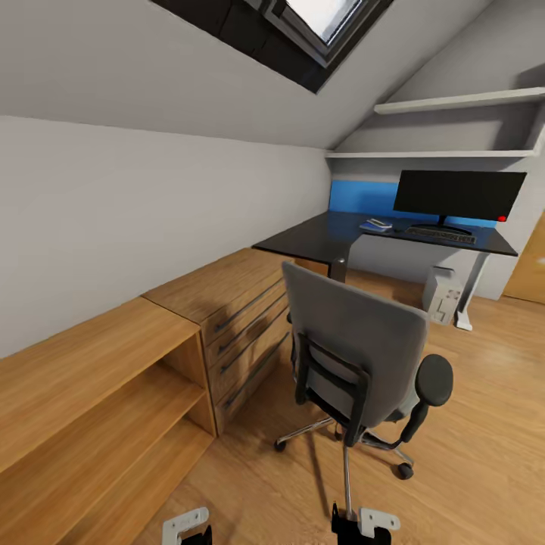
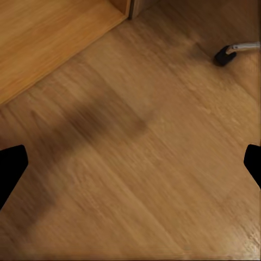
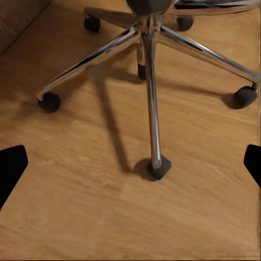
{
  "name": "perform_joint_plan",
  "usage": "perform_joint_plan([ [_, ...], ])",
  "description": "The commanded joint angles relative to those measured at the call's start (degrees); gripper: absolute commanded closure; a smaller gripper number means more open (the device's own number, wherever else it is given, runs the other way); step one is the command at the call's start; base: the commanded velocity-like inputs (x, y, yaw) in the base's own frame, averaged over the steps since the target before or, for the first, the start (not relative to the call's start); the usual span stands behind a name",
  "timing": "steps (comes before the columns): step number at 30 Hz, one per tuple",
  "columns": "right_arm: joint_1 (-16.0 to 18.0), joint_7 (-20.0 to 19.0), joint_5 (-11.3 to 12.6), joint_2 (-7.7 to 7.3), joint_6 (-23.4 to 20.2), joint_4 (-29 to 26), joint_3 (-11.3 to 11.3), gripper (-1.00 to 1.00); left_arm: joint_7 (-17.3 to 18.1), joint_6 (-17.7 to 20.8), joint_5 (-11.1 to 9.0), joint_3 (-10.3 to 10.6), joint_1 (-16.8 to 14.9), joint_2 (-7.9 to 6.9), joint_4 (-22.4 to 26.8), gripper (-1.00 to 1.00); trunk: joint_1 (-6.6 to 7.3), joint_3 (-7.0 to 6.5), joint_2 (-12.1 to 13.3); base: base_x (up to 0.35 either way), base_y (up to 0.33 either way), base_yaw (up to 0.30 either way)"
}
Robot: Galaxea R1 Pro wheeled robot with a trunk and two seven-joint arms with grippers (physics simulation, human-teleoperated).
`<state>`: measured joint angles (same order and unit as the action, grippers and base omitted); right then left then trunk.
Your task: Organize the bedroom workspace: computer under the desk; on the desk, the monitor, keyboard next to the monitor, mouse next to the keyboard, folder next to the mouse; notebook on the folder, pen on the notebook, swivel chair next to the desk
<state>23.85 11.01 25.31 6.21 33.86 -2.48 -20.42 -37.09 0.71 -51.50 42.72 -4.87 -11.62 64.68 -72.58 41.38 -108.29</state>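
Directly ahead of the robot, the swivel chair [image 1: 363, 356] stood on the wooden floor [image 1: 484, 454] with its grey back turned toward the camera, well apart from the desk [image 1: 333, 235]. Its chrome star base [image 3: 147, 60] rested on black casters.

The desk occupied the far corner of the room, with its blue back panel [image 1: 363, 198] against the wall. The monitor [image 1: 459, 194] stood upright near the desk's back edge, toward the right end. The keyboard [image 1: 443, 235] lay just in front of the monitor's stand. A small blue-and-white item [image 1: 376, 224] lay left of the keyboard near the front edge; it was too small to identify. The computer [image 1: 442, 294] stood upright on the floor under the desk's right end, beside a white leg [image 1: 471, 291].

A light wooden drawer chest [image 1: 242, 325] stood along the left wall, touching the desk's near end, with an open wooden shelf unit [image 1: 98, 409] beside it.

Both arms hung low, with the grippers pointed down at the floor. The left gripper [image 2: 130, 163] was spread wide, with its fingertips [image 2: 11, 168] at opposite margins of the left wrist view and bare floor between them. It held nothing. The right gripper [image 3: 130, 163] was likewise spread wide and empty, positioned above the floor just short of the chair's nearest caster [image 3: 159, 167].
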Motion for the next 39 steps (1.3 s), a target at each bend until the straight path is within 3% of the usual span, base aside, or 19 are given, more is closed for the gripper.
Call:
perform_joint_plan([
  [1,0.1,0.4,0.2,0.03,0.1,0.1,-0.5,-1.00,-0.4,0.1,-0.2,0.2,-0.1,-0.06,0.1,-1.00,0.03,0.06,0.0,-0.201,0.265,-0.297],
  [12,0.1,0.3,0.1,0.03,0.2,0.1,-0.6,-1.00,-0.4,0.1,-0.2,0.2,-0.1,-0.06,0.0,-1.00,0.03,0.06,0.0,-0.205,0.270,-0.299],
  [39,0.1,0.2,-0.1,0.03,0.2,0.1,-0.7,-1.00,-0.4,0.1,-0.2,0.2,-0.1,0.02,-0.1,-1.00,0.03,0.06,0.0,-0.004,0.005,-0.300],
])
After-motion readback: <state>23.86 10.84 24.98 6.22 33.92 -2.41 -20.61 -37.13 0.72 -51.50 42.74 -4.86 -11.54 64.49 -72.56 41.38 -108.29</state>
